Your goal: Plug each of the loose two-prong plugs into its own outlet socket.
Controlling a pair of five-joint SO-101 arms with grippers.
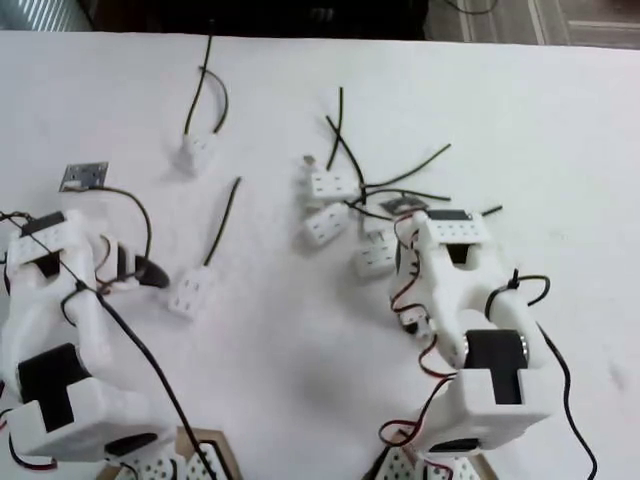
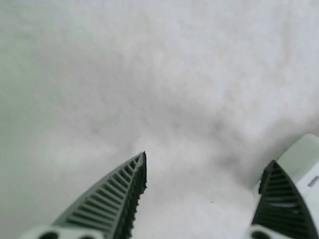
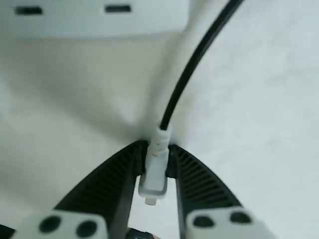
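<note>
stretching white under scattered sockets (image 1: 327, 224), the table (image 1: 560, 120) meets a dark background (image 1: 250, 15).

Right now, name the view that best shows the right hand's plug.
Right wrist view: the plug, close up, pinched in the right hand. In the high view the arm covers it; the left wrist view faces table.

We can't make out the prongs on the plug (image 3: 155, 174), they're tucked between the fingers of the right gripper (image 3: 157, 149), and the outlet socket (image 3: 94, 17) beyond gets chopped by the frame edge. The white block (image 2: 305, 158) beside the left gripper (image 2: 208, 160) is cut off too, no telling what it is.
</note>
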